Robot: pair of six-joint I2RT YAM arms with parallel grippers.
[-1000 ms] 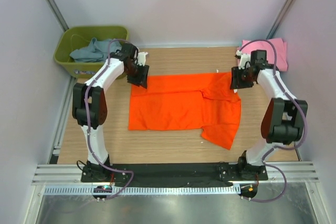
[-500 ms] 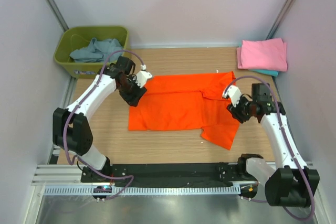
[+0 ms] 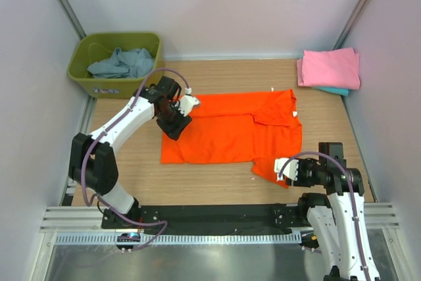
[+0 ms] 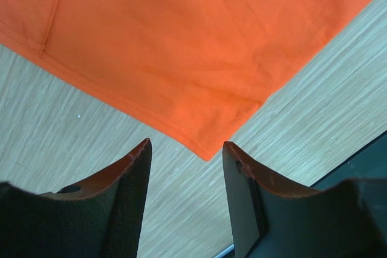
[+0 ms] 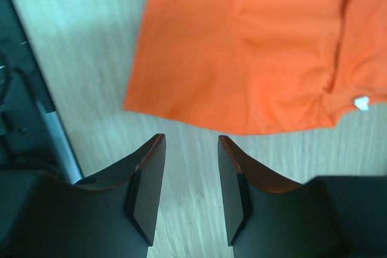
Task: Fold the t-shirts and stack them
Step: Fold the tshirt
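Note:
The orange t-shirt (image 3: 227,133) lies spread flat on the wooden table, one sleeve hanging toward the near right. My left gripper (image 3: 177,123) hovers open over its left edge. In the left wrist view a hem corner of the shirt (image 4: 205,149) sits just ahead of the gripper (image 4: 187,149). My right gripper (image 3: 286,168) is open beside the near-right sleeve. In the right wrist view the sleeve (image 5: 242,58) lies just beyond the gripper (image 5: 190,143). A folded pink shirt (image 3: 329,67) lies on a teal one (image 3: 334,90) at the far right.
An olive-green tub (image 3: 82,64) at the far left holds a crumpled blue-grey shirt (image 3: 122,62). The black base rail (image 3: 217,215) runs along the near edge. A white tag (image 5: 361,103) shows on the orange shirt.
My right arm swung from the shirt's far right corner back to the near-right sleeve. My left gripper slid a little nearer along the shirt's left edge.

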